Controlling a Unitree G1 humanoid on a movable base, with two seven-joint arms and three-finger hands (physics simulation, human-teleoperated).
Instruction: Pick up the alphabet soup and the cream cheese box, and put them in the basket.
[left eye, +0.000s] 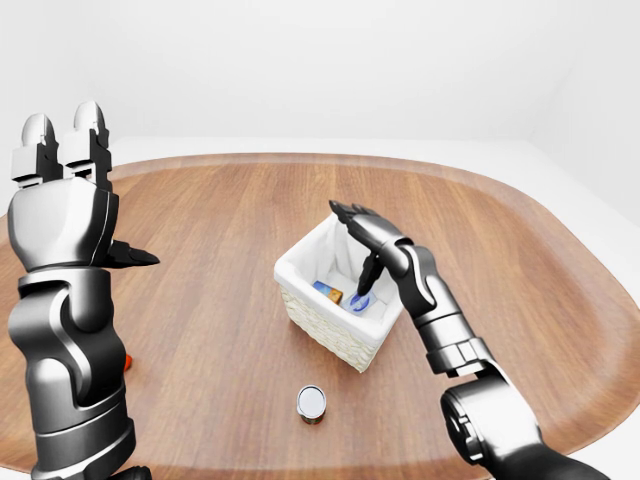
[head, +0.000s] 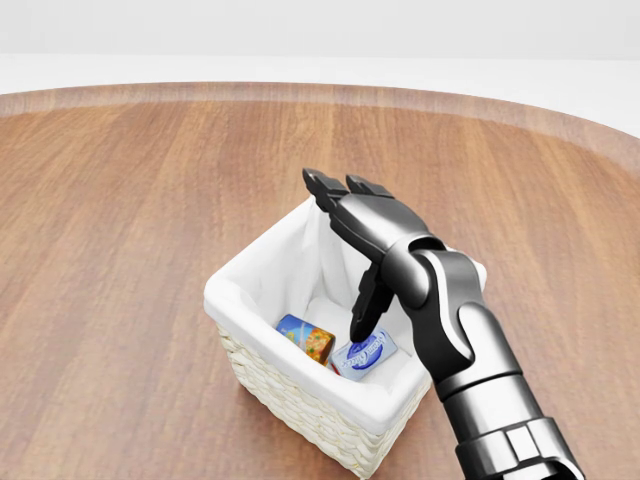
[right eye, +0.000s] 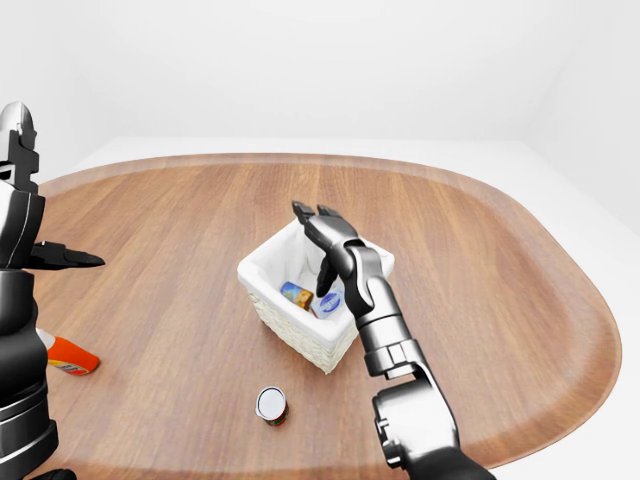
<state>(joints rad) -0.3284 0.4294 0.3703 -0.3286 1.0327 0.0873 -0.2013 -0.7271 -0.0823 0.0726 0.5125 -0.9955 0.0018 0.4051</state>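
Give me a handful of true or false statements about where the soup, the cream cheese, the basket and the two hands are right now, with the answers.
1. The alphabet soup lies on its side inside the basket. True.
2. The right hand is closed round the alphabet soup. False: its fingers are spread open above the basket and hold nothing.
3. The cream cheese box lies in the basket beside the soup. True.
4. The left hand rests inside the basket. False: it is raised at the left of the left-eye view, away from the basket.
5. The small can stands on the table outside the basket. True.
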